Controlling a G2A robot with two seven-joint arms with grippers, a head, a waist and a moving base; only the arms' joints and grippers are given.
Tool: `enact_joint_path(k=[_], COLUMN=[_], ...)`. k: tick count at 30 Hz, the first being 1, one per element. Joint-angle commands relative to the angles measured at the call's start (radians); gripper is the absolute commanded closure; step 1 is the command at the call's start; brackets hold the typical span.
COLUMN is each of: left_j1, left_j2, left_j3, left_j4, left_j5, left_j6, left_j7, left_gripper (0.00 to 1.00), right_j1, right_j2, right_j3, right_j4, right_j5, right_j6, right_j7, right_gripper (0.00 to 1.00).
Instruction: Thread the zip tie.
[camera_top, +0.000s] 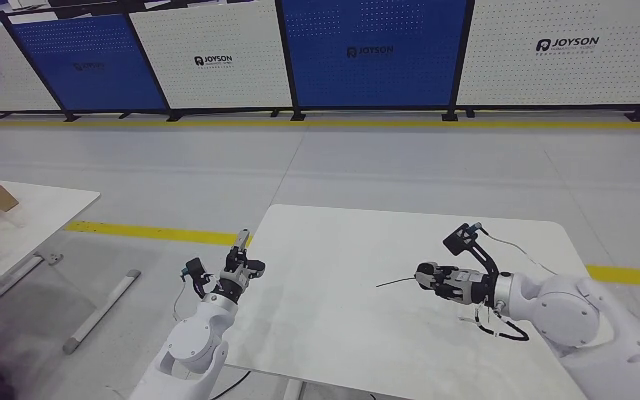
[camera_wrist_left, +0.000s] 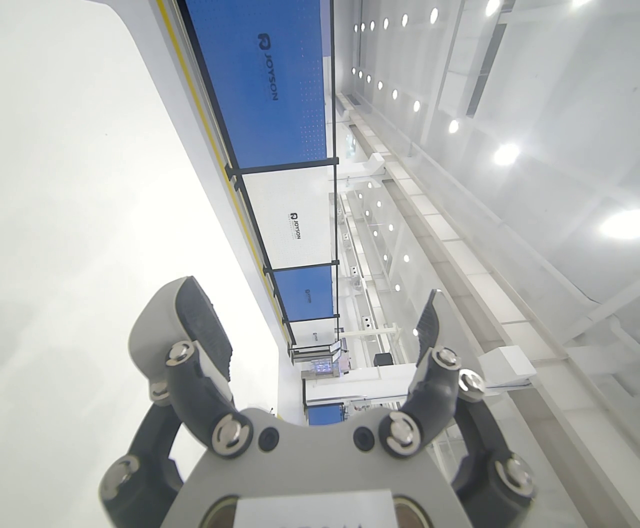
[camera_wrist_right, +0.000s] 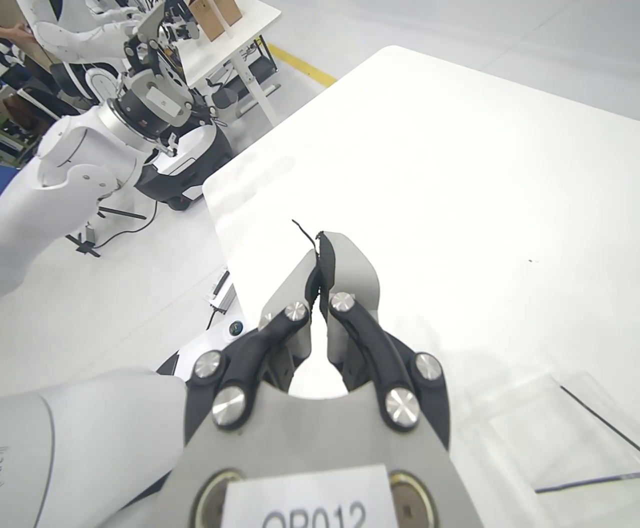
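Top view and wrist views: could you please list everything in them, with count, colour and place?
table: one, white, under both arms.
zip tie: one, black, held above the table, free end toward the left arm.
clear tray: one, transparent, on the table by the right arm.
thin strips: two, dark, at the tray, perhaps more ties.
side table: one, white, beyond the left arm.
partition panels: several, blue and white, along the back.
floor lines: two, yellow, behind the table.
left gripper: one, grey and black, at the table's edge, jaws open, empty.
right gripper: one, grey and black, over the table, jaws shut on the zip tie.
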Motion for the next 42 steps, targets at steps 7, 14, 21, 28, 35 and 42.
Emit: enact_joint_path(k=[7, 14, 21, 28, 35, 42], left_j1=[-0.003, -0.041, -0.041, -0.056, -0.052, -0.085], left_j2=[0.009, 0.039, 0.039, 0.045, 0.097, 0.187], left_j3=[-0.044, 0.071, 0.071, 0.098, 0.167, 0.283], left_j4=[-0.172, -0.122, -0.122, -0.073, -0.12, -0.129], left_j5=[-0.069, -0.067, -0.067, -0.15, -0.26, -0.393], left_j6=[0.326, 0.326, 0.326, 0.326, 0.326, 0.326], left_j7=[-0.066, -0.099, -0.099, -0.134, -0.128, -0.095], left_gripper=[0.0, 0.0, 0.0, 0.0, 0.0, 0.0], right_j1=[0.0, 0.0, 0.0, 0.01, 0.089, 0.135], right_j2=[0.0, 0.0, 0.0, -0.007, -0.018, -0.012], right_j3=[0.0, 0.0, 0.0, -0.022, -0.118, -0.192], right_j4=[0.0, 0.0, 0.0, -0.033, -0.052, -0.05], right_j5=[0.0, 0.0, 0.0, -0.082, -0.19, -0.246], right_j6=[0.0, 0.0, 0.0, 0.0, 0.0, 0.0], right_j7=[0.0, 0.0, 0.0, -0.008, 0.001, -0.047], right_gripper=[1.0, 1.0, 1.0, 1.0, 1.0, 1.0])
